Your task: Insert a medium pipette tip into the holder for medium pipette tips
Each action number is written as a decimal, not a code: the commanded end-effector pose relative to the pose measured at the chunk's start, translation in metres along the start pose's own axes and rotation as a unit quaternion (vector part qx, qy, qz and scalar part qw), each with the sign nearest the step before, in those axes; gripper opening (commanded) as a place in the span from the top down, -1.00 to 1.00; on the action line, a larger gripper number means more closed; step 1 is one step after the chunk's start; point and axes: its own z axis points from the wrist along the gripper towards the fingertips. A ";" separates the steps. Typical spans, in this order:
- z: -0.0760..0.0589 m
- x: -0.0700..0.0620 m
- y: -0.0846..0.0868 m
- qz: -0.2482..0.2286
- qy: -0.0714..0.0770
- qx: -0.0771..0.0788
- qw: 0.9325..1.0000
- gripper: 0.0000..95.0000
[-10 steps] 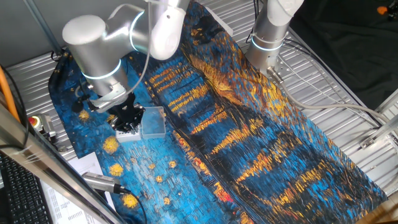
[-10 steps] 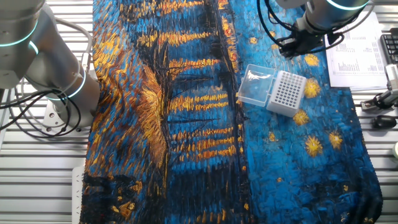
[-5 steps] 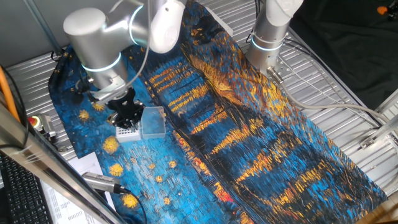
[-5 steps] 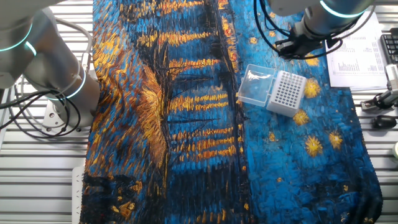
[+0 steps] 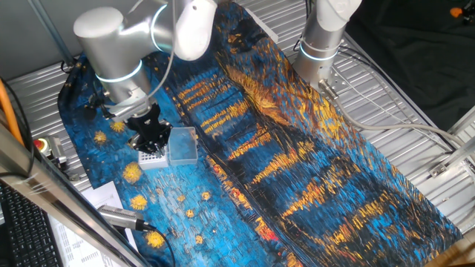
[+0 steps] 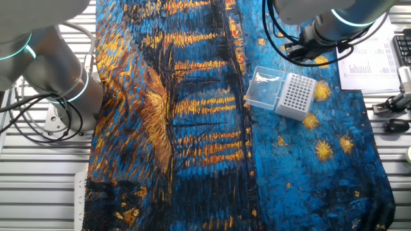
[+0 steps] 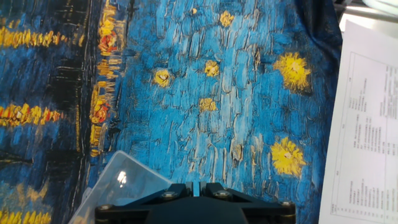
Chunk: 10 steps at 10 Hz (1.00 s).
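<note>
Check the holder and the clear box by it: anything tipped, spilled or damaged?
Nothing stands out. The holder sits flat on the cloth, right beside the clear box. No spilled tips show. The gripper hangs above the holder.

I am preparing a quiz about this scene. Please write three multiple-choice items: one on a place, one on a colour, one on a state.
1. The clear box lies where?
A. touching the holder's side
B. on the paper
C. far from the holder

2. The holder is which colour?
A. red
B. white
C. green

3. The holder's visible holes are?
A. all filled
B. covered by a lid
C. empty, uncovered

Answers:
1 A, the two sit side by side.
2 B, white block with dark holes.
3 C, no tips show in the other fixed view.
</note>
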 end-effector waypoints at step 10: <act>-0.002 0.020 0.007 -0.030 -0.061 0.018 0.998 1.00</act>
